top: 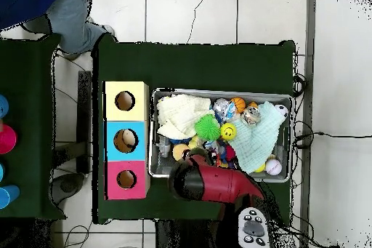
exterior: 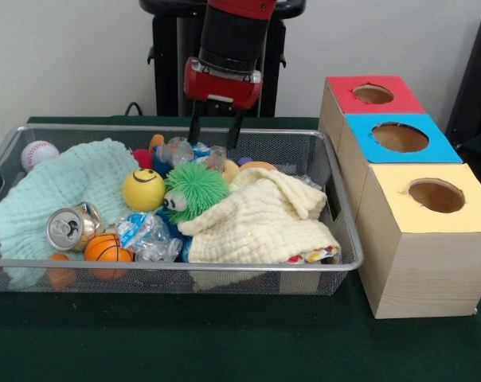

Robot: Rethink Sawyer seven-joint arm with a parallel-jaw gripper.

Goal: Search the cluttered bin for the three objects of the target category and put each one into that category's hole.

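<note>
Wire bin (exterior: pixel 348 263) on the green bench (exterior: pixel 224 342), crammed. Hand (exterior: pixel 216 131) hangs over the bin's back edge, fingers (exterior: pixel 194 127) spread, holding nothing, tips just above crumpled plastic (exterior: pixel 181 150). In the bin: mint cloth (exterior: pixel 73 187) on the left, yellow cloth (exterior: pixel 264 219) on the right, green fuzzy toy (exterior: pixel 193 189) between them beside a smiley ball (exterior: pixel 143 189). Baseball (exterior: pixel 37 153) in the back left corner; can (exterior: pixel 69 228) and small basketball (exterior: pixel 107 248) near the front, next to a wad of plastic wrap (exterior: pixel 149 236). Three boxes just right of the bin, each with a round hole on top: red (exterior: pixel 373 94), blue (exterior: pixel 400 138), yellow (exterior: pixel 436 196). Overhead, a person's leg (top: pixel 73 23) shows at the bench's corner
</note>
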